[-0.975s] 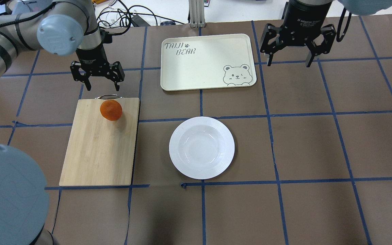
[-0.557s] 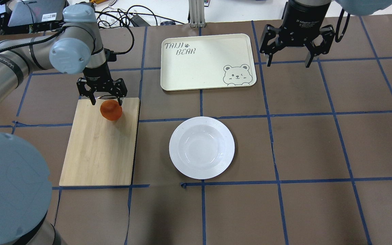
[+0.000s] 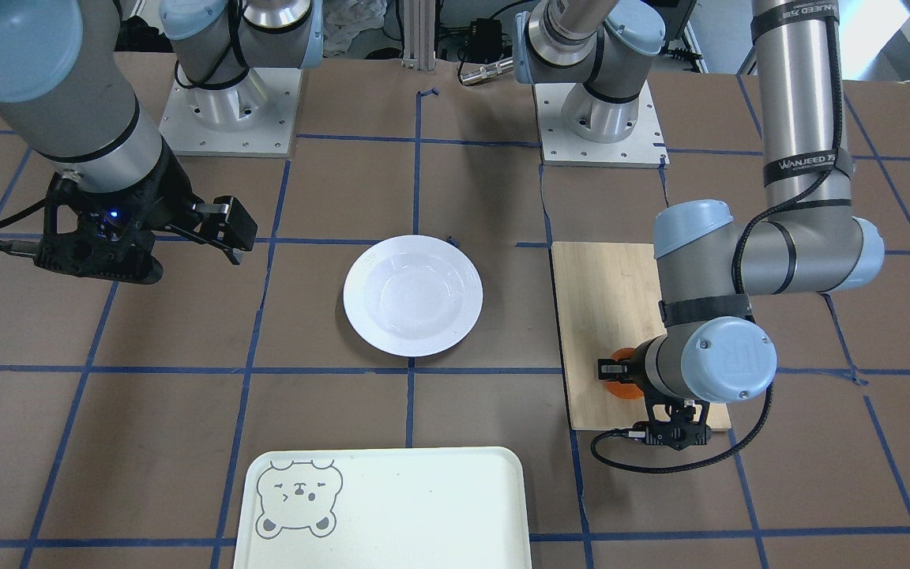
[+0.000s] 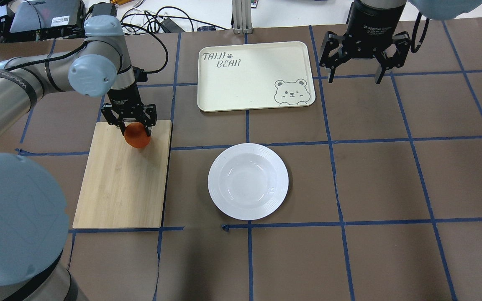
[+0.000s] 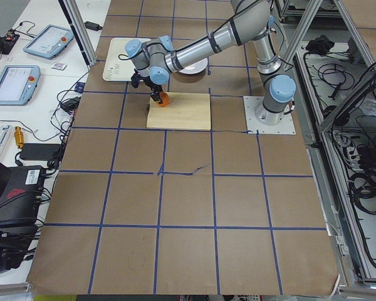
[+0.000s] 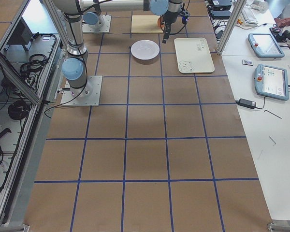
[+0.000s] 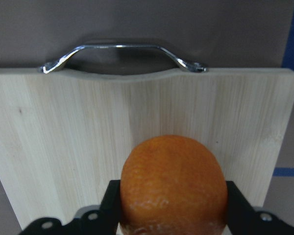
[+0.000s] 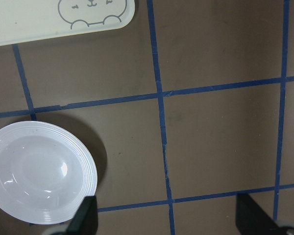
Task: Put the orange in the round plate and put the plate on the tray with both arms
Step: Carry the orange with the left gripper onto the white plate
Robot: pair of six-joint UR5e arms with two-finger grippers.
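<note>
The orange (image 4: 137,139) sits near the far end of a bamboo cutting board (image 4: 119,188). My left gripper (image 4: 135,133) is down over it, and the left wrist view shows a black finger pressed against each side of the orange (image 7: 174,186). The fruit still rests on the board. The round plate (image 4: 248,182) lies empty at the table's middle, white and glossy. Beyond it lies the cream tray (image 4: 245,79) with the bear face, also empty. My right gripper (image 4: 354,79) hangs open in the air to the right of the tray, holding nothing.
The cutting board's metal handle (image 7: 122,54) points away from the robot, just past the orange. Cables and a laptop (image 4: 44,16) lie beyond the table's far edge. Brown paper with blue tape lines covers the table (image 4: 391,188).
My left gripper dropped down and came toward the orange, and its fingers now close around it. The orange, plate and tray stayed put. The right gripper barely shifted.
</note>
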